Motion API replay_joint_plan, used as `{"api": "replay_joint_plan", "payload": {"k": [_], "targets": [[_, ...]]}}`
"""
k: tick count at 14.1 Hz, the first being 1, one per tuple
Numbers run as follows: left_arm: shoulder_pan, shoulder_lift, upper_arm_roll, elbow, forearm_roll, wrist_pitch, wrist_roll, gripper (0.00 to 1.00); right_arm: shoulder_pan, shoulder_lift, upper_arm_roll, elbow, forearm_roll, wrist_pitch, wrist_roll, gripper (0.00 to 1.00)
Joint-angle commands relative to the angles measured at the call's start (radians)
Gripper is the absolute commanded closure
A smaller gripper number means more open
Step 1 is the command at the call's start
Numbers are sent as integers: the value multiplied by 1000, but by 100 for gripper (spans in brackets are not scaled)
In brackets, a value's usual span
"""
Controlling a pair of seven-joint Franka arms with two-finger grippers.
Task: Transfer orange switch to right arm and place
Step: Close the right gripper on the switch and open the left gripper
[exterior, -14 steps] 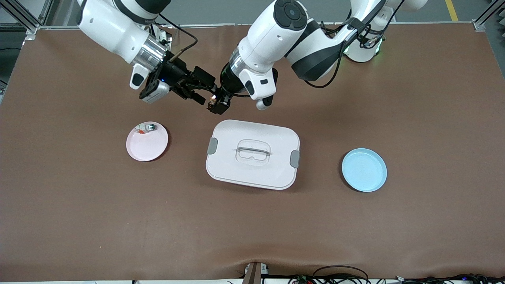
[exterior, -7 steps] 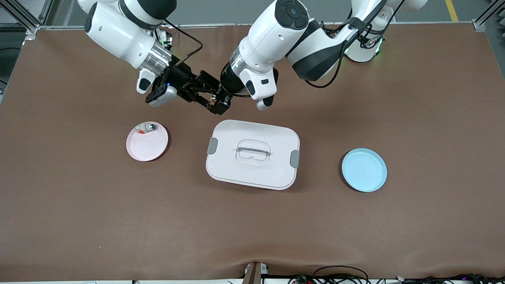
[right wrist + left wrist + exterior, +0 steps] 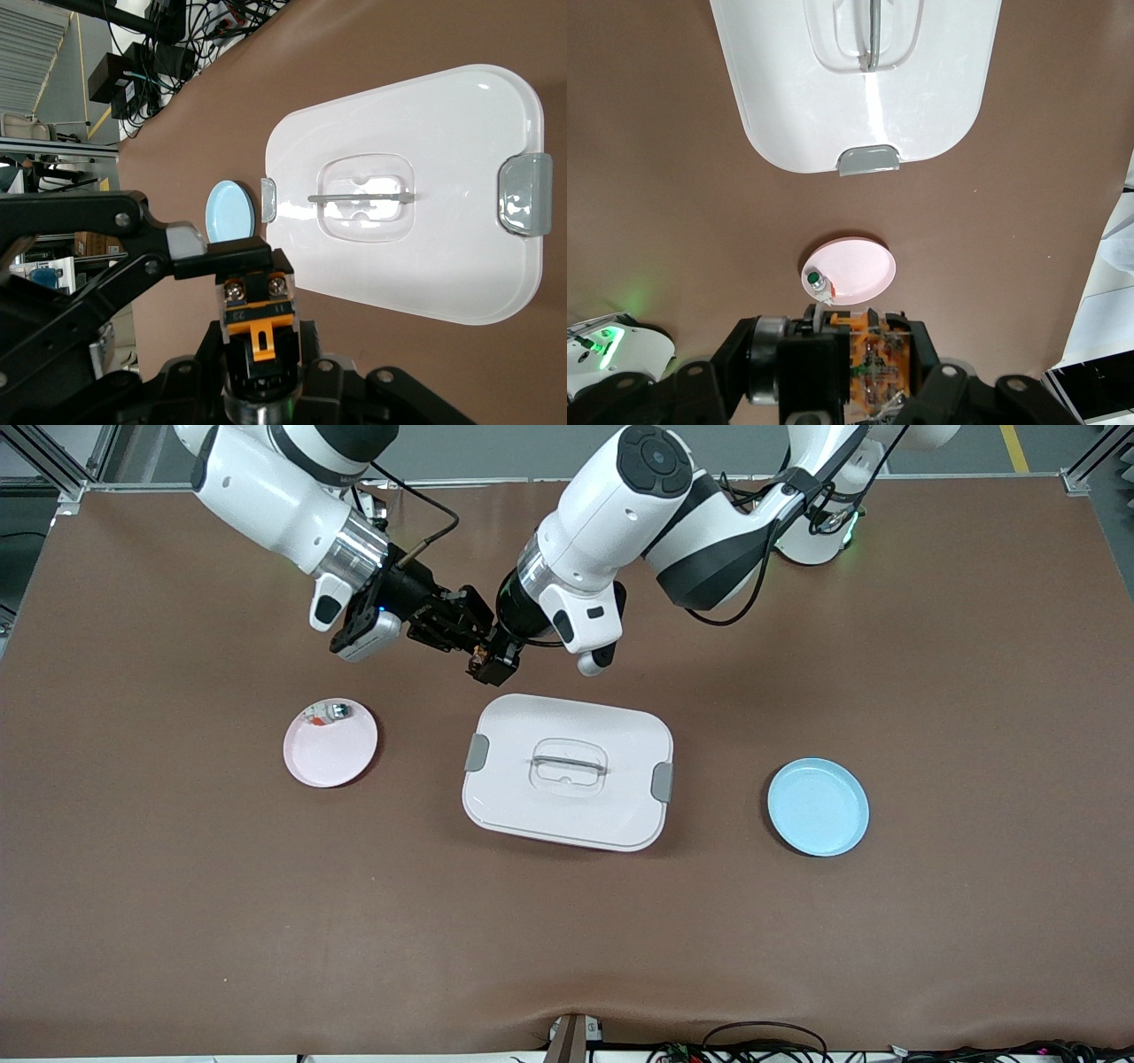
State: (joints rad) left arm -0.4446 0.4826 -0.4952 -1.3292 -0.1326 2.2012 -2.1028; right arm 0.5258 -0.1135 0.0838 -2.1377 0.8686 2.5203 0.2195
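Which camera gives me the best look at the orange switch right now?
The right wrist view: the orange switch fills the foreground, screws and orange tab clear. The left wrist view shows its orange body, partly hidden by gripper parts. The front view shows only a tiny speck between both grippers.

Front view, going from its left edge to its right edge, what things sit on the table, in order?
Pink plate holding a small white-and-green part → white lidded box → blue plate.

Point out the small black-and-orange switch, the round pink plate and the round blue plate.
small black-and-orange switch (image 3: 258, 334), right wrist view, its orange tab
round pink plate (image 3: 332, 755), front view, bare centre
round blue plate (image 3: 818, 807), front view, bare centre
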Motion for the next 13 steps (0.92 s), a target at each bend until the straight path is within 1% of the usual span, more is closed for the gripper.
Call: {"api": "replay_joint_plan", "payload": {"k": [1, 4, 5, 6, 7, 10, 13], "targets": [[-3, -1, 12, 24, 21, -9, -17, 100, 14, 2, -9, -2, 20, 6, 27, 100], [-5, -1, 12, 24, 21, -9, -19, 100, 14, 11, -9, 2, 20, 12, 27, 100], [-3, -2, 14, 24, 21, -9, -19, 94, 14, 11, -9, 5, 20, 12, 27, 100], [0, -4, 14, 24, 21, -9, -17, 67, 14, 14, -9, 5, 20, 11, 27, 100], [1, -7, 21, 24, 22, -14, -14, 1, 17, 18, -9, 8, 18, 9, 27, 100], [3, -16, 35, 25, 25, -32, 7, 0, 20, 34, -9, 27, 18, 5, 17, 100], [6, -35, 70, 25, 25, -34, 35, 0, 19, 43, -10, 48, 1, -5, 3, 100]]}}
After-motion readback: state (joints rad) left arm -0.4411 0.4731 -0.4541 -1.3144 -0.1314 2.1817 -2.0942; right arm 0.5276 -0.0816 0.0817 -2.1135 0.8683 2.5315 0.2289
